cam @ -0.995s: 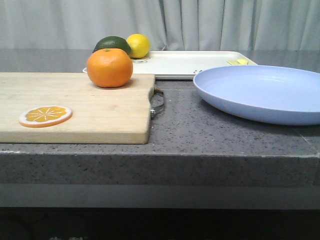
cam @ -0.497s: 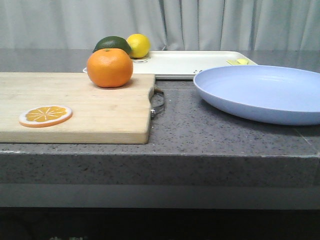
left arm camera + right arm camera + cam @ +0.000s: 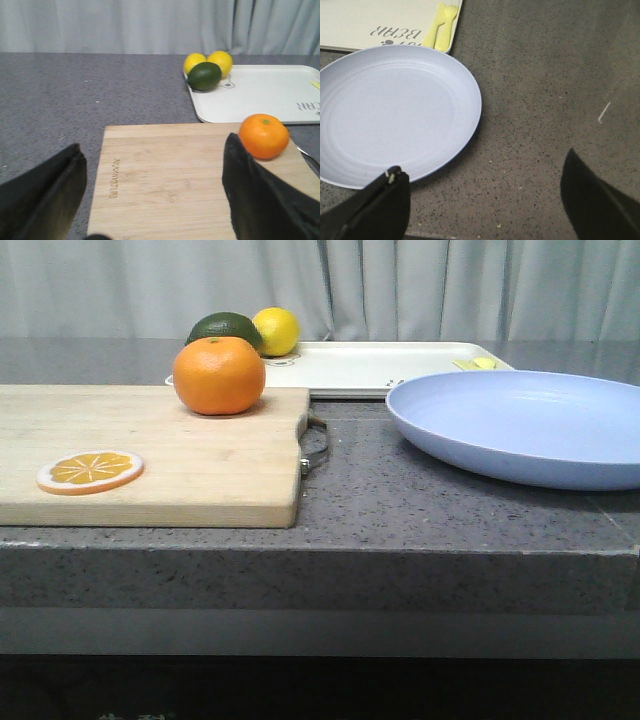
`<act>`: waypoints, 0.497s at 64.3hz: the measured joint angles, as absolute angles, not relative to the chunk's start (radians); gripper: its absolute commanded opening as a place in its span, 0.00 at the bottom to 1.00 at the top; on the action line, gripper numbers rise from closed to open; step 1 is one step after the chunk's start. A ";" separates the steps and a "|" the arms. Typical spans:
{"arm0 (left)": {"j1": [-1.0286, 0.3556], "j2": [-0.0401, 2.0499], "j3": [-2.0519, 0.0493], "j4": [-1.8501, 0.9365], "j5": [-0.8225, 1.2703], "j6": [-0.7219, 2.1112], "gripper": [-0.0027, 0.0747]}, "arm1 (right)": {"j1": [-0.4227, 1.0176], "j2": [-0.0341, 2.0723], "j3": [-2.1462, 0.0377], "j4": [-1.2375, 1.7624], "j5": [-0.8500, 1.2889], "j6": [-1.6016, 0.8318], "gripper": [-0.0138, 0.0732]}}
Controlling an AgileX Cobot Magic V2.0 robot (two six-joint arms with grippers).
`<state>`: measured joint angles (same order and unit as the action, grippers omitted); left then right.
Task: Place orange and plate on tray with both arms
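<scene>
The orange sits on the far right part of a wooden cutting board; it also shows in the left wrist view. The lavender-blue plate lies on the counter at the right, and in the right wrist view. The cream tray lies behind both, also in the left wrist view and the right wrist view. My left gripper is open over the board, near side of the orange. My right gripper is open over bare counter beside the plate's near rim. Neither gripper shows in the front view.
An orange slice lies on the board's near left. A green avocado and a lemon sit at the tray's left end; the left wrist view shows two lemons. A yellow fork lies on the tray. The counter's front edge is close.
</scene>
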<state>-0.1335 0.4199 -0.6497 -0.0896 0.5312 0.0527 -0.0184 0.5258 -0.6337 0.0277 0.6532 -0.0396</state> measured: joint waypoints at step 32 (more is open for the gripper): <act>-0.530 0.946 -0.877 -0.022 0.511 0.145 0.76 | -0.018 0.526 -0.634 0.028 0.653 -0.040 0.88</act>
<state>-0.5301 0.9462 -0.8772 -0.0218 0.5109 0.1446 -0.0184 0.5258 -0.6337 0.0277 0.6532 -0.0396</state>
